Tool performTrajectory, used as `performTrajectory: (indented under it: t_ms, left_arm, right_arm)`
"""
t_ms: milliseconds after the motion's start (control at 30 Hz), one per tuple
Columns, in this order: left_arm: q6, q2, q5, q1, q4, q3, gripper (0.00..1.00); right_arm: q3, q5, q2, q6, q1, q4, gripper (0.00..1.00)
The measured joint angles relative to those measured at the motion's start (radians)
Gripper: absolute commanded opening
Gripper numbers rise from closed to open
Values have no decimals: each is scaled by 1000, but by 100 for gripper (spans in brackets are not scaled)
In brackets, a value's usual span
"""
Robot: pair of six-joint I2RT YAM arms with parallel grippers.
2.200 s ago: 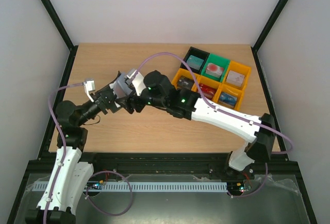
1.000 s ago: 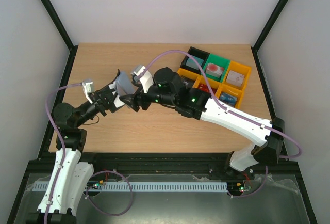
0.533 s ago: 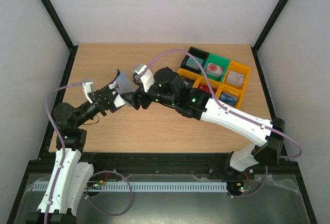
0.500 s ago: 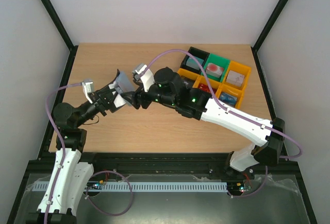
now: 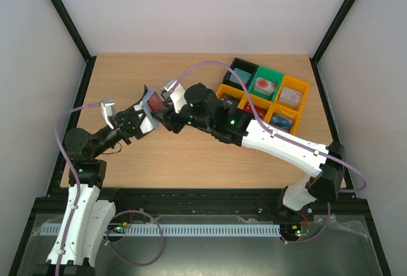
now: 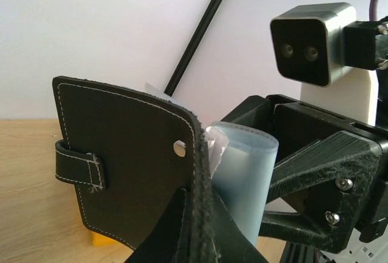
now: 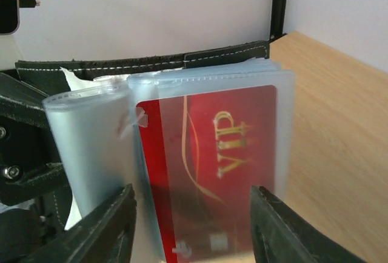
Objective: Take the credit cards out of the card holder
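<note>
Above the wooden surface (image 5: 127, 79), our left jaws clamp the card holder (image 6: 121, 154) while our half-spread right jaws straddle the long edges of the sleeved red credit card (image 7: 206, 166), though we cannot tell whether they touch it.

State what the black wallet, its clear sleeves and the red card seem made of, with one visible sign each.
The wallet looks like leather or imitation: matte black, pale stitching along its edges. The sleeves look like thin soft plastic: frosted, see-through, one curling over. The red card is likely stiff plastic: flat, gold lettering.
</note>
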Motion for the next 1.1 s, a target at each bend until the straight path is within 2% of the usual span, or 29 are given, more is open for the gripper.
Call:
performTrajectory:
  t_ms: [67,167,333,667,1100]
  left_arm:
    - [8,-5,9,0,0,0,2]
    - [23,-13,26,0,1,0,2]
    - [29,-23,56,0,31,0,2]
    - [0,-24,156,-2,173,1,2]
    - [26,-24,277,-26,239,52,2]
  right_arm:
    - [0,-27,5,-2,0,0,58]
    - [0,-59,5,-9,-3,0,70]
    - [-18,-173,-31,-28,-49,0,100]
    - [-34,-489,-176,-101,-202,-42,99]
    - [-19,-649,-75,-110,-210,-66,99]
